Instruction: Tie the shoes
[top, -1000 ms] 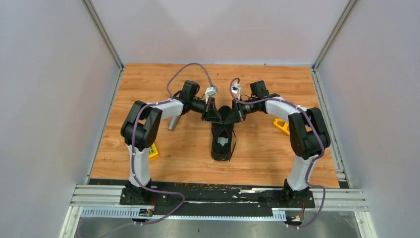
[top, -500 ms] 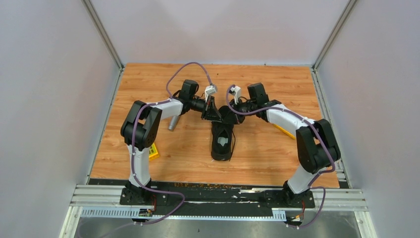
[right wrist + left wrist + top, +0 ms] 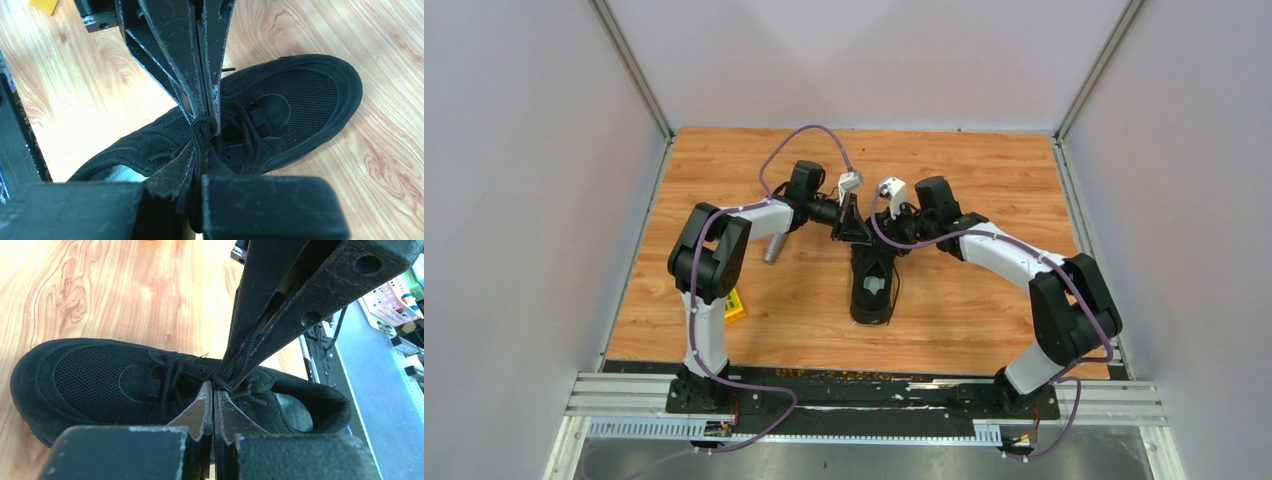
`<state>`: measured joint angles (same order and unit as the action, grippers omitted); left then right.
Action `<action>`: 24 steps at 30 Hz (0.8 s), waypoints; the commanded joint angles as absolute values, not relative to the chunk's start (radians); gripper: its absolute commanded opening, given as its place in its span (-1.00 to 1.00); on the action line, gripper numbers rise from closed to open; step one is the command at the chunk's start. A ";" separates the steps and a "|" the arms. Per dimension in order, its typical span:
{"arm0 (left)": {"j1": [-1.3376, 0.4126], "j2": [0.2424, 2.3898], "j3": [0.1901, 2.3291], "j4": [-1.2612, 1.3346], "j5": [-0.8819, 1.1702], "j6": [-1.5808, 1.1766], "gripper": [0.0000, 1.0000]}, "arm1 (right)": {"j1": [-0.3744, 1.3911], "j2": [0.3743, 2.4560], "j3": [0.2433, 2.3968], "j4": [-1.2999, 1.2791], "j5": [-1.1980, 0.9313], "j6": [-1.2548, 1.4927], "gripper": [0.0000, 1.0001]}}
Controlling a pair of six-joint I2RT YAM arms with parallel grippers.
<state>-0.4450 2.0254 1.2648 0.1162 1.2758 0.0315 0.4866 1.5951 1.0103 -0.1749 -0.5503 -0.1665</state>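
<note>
Two robot arms lean in over a wooden counter (image 3: pixel 984 170) and meet above one black sneaker (image 3: pixel 871 305). At the far left, a small yellow item (image 3: pixel 735 305) lies beside the left arm. A silver microphone (image 3: pixel 774 247) sits further back, partly under that arm. The left gripper (image 3: pixel 213 389) is clenched, its tips pinching the thin black laces (image 3: pixel 172 377) just above the sneaker's tongue. The sneaker rests on its sole in the middle of the counter, heel toward the arm bases and toe pointing away, with its pale insole showing. The right gripper (image 3: pixel 199 150) is also clamped tight, with a strand of lace running up between its fingers. The two gripper tips meet at the same bunch of laces.
</note>
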 commanded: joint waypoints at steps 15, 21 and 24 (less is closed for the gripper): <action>-0.460 2.023 1.264 0.074 1.302 0.082 -1.00 | 0.494 1.553 0.982 -0.125 -0.332 -0.016 -1.00; -0.462 2.024 1.240 0.184 1.303 -0.016 -1.00 | 0.586 1.509 0.897 0.042 -0.076 -0.010 -1.00; -0.463 2.023 1.228 0.204 1.306 -0.031 -1.00 | 0.635 1.487 0.854 0.090 0.066 -0.009 -1.00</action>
<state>-0.4576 2.0254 1.2430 0.1246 1.2816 0.0196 0.5877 1.5341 0.9005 -0.0364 -0.1986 -0.0212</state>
